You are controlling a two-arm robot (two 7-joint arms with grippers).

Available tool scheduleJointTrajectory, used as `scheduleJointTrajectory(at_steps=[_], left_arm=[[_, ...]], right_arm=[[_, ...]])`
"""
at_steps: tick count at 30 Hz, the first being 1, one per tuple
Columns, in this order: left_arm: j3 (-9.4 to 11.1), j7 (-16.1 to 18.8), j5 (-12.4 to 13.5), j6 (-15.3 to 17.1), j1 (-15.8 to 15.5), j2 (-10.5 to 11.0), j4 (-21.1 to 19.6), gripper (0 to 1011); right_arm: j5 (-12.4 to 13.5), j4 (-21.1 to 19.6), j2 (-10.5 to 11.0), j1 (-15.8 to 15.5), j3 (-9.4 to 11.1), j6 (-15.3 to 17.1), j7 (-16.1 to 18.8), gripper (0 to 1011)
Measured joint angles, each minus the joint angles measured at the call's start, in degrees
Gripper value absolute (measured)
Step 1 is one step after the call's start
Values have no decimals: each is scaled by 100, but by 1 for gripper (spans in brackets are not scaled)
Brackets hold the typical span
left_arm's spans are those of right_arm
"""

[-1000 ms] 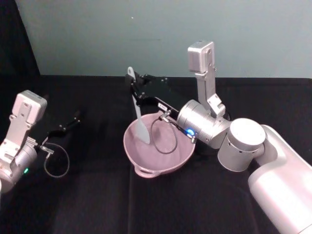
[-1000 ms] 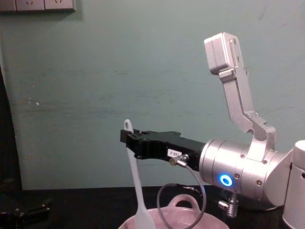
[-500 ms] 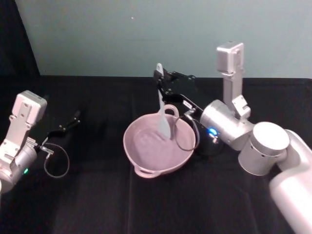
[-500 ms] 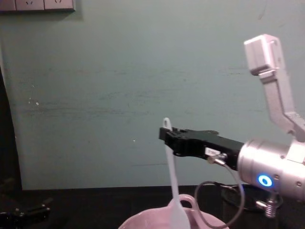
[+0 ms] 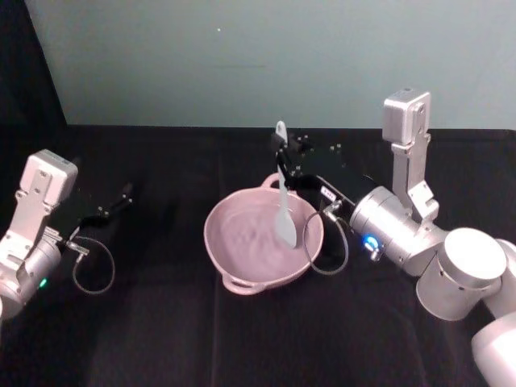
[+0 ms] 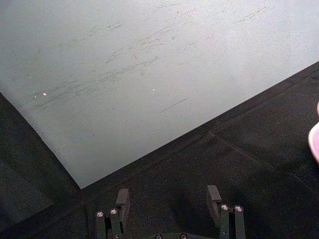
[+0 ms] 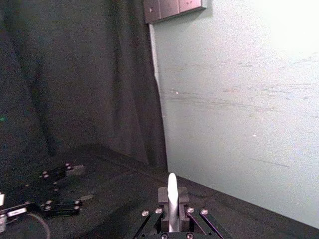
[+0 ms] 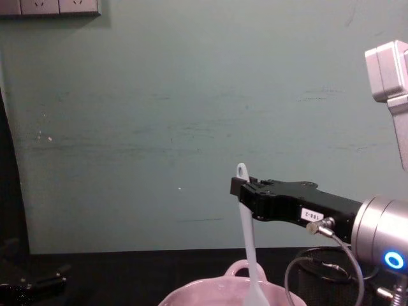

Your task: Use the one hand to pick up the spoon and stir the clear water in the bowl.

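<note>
Gripping the spoon (image 5: 282,197) high on its handle, the right gripper (image 5: 285,158) sits over the bowl (image 5: 219,246) at its far-right rim. Its fingers are clamped on the handle, with the holed end poking up just past them. The spoon hangs near upright, blade down inside the bowl on its right side, close to the wall. Cannot tell if the blade touches the bottom.

Chest view shows the same grip: the right gripper (image 8: 245,190) comes in from the right and the spoon (image 8: 248,248) drops straight into the bowl (image 8: 191,297).

A grey cable (image 5: 326,256) loops down from the wrist just beside the bowl's right rim.

The left gripper (image 5: 114,205) is parked well to the left over the black table (image 5: 161,322). The wrist view shows the left gripper (image 6: 168,196) with fingers (image 6: 122,197) spread, holding nothing.
</note>
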Motion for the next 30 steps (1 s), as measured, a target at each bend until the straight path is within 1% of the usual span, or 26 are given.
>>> scheduleJointTrajectory(at_steps=[3,9,10,14,17,20,23,26,30], left_arm=[[0,0,0,0,0,0,0,1011],[0,0,0,0,0,0,0,1011],[0,0,0,0,0,0,0,1011],[0,0,0,0,0,0,0,1011],[0,0,0,0,0,0,0,1011],[0,0,0,0,0,0,0,1011],[0,0,0,0,0,0,0,1011],[0,0,0,0,0,0,0,1011],[0,0,0,0,0,0,0,1011]], right_arm=[[-3,-111,-13,-81,-57,10,27,111],[-22,-107,-105,-64,-218,19,121,111],[-22,-107,-105,-64,-218,19,121,111],[-37,36,-212,61,-362,18,212,111],[-39,135,-267,141,-413,7,253,111],[-48,324,-362,297,-486,-15,308,111],[-57,461,-419,415,-523,-43,344,111],[-74,688,-499,597,-560,-86,384,111],[-83,900,-553,763,-564,-127,398,111]])
